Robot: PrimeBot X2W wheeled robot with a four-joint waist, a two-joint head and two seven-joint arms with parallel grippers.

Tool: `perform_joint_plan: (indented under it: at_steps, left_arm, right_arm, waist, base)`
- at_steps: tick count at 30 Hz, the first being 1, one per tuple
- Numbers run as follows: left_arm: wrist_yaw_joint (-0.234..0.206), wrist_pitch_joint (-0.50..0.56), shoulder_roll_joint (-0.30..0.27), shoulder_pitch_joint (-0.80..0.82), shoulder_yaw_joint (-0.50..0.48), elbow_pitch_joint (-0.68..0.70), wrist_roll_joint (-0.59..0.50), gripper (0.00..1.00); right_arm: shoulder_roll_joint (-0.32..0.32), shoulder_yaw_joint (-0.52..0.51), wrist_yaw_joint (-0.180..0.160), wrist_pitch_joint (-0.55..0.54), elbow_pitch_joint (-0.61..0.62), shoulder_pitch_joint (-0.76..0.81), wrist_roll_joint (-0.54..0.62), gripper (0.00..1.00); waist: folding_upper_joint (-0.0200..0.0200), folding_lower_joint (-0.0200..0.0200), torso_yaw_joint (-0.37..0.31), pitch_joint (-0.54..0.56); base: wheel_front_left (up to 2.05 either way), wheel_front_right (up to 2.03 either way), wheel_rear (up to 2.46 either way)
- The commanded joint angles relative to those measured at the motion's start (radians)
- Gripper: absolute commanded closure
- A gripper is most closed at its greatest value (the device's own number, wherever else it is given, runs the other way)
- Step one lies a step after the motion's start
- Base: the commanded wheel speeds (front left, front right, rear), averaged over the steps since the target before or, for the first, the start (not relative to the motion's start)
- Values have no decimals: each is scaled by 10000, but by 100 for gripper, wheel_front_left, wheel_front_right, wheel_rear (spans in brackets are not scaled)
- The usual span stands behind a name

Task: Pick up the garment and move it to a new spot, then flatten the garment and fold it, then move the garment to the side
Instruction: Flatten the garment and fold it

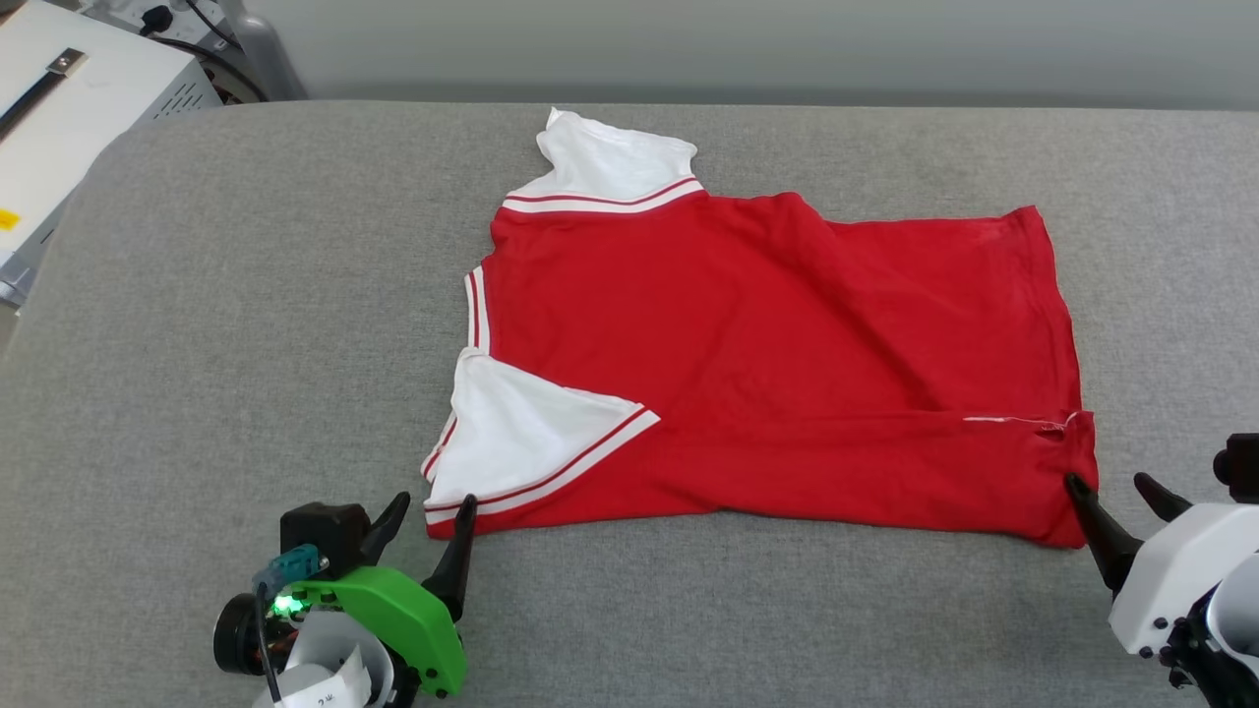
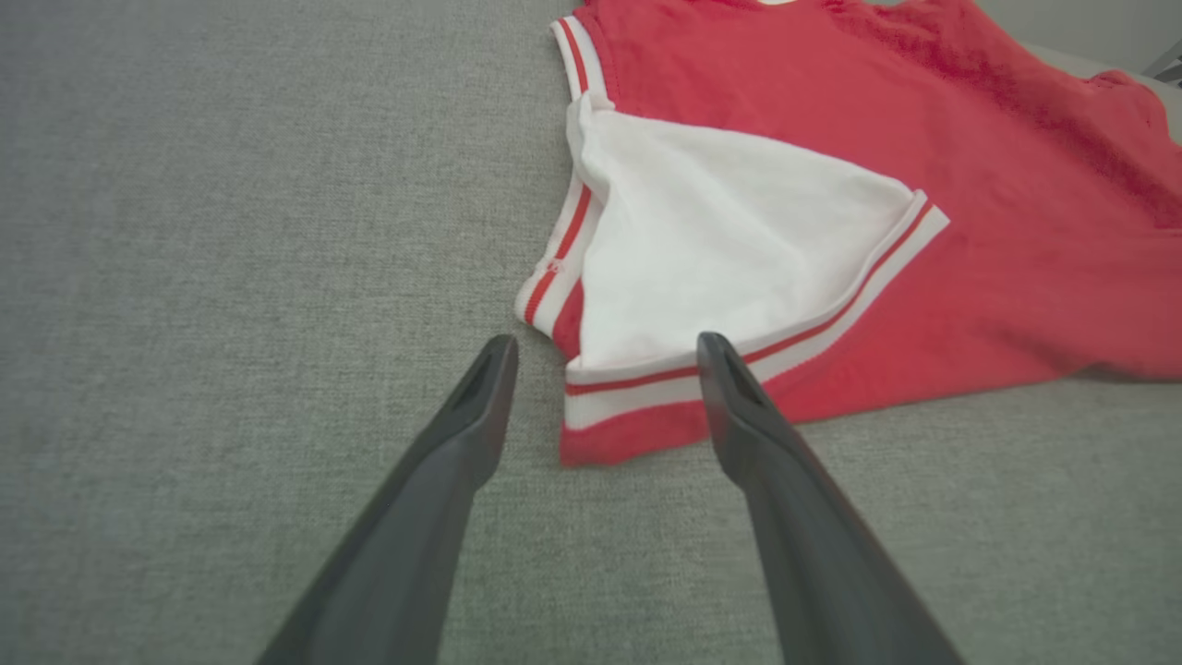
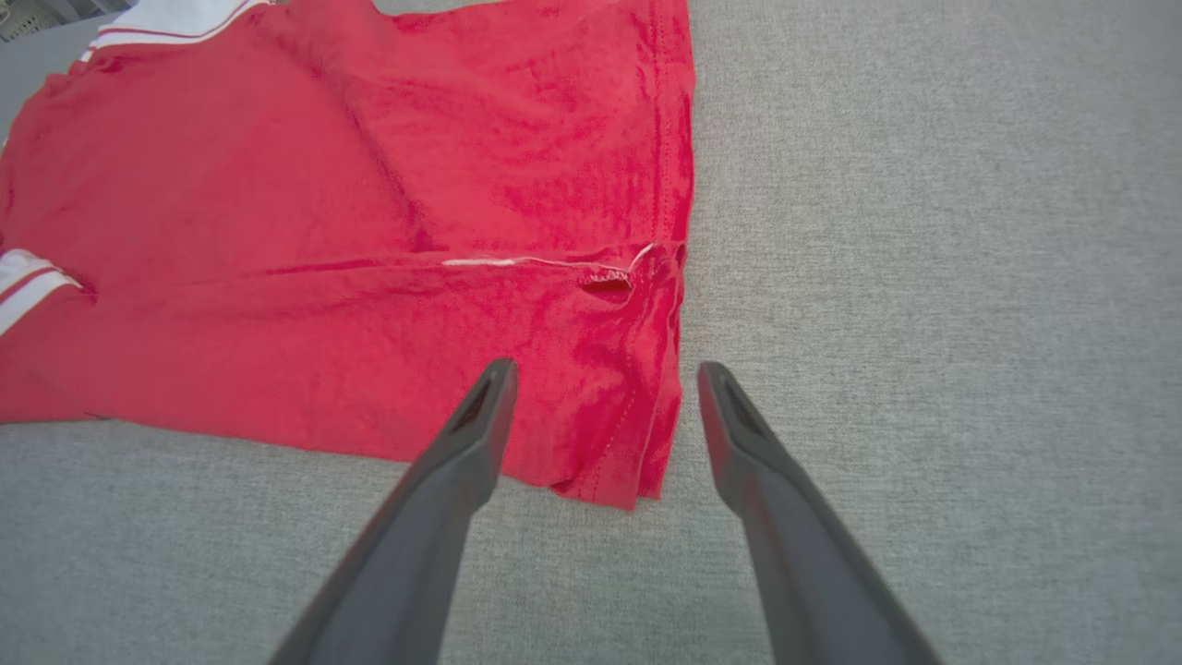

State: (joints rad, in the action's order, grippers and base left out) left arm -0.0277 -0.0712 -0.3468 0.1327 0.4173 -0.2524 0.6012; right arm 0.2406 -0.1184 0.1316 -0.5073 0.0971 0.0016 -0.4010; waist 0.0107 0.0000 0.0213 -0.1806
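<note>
Head view shows you the garment (image 1: 767,364) lying flat on the grey surface (image 1: 246,344), its near long edge folded up over the red body and a white sleeve (image 1: 521,433) lying on top. Your left gripper (image 1: 434,504) is spread wide at the sleeve-side near corner, holding nothing. Your right gripper (image 1: 1107,484) is spread wide at the hem-side near corner, also released, one finger overlapping the cloth.
</note>
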Motion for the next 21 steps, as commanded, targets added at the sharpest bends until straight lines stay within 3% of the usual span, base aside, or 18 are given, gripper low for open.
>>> perform_joint_plan:
  at_steps: [1, 7, 16, 17, 18, 19, 21]
  left_arm:
    - [-134, 78, -49, -50, -1, -41, -49, 0]
    - [-607, 504, -97, 202, -27, -415, -162, 0]
    - [-929, 1191, -30, 333, 107, -1193, -96, 0]
    - [-841, 1394, -5, 310, 192, -1299, -22, 6]
    - [-723, 1505, 39, 300, 241, -1344, 76, 67]
    - [-555, 1589, 131, 277, 248, -1378, 268, 100]
    - [-311, 1713, 210, 241, 314, -1394, 462, 100]
  right_arm:
    - [-106, 14, -9, -1, 81, 103, 50, 0]
    - [-270, 156, -9, 150, 135, -70, 133, 0]
    - [-332, 233, -9, 324, 27, -116, 144, 0]
    - [-330, 249, -9, 336, 17, -123, 146, 0]
    - [-323, 262, -9, 350, 13, -133, 150, 0]
    - [-304, 280, -9, 372, 13, -153, 161, 0]
    - [-254, 286, -9, 406, 3, -195, 194, 0]
  waist:
    - [-107, 0, -128, -179]
    - [-107, 0, -372, -479]
    - [-107, 0, -535, -679]
    - [-107, 0, -541, -684]
    - [-107, 0, -539, -682]
    - [-107, 0, -535, -675]
    - [-107, 0, -514, -632]
  base:
    - [0, 0, 0]
    - [0, 0, 0]
    - [0, 0, 0]
    - [0, 0, 0]
    - [0, 0, 0]
    - [0, 0, 0]
    - [0, 0, 0]
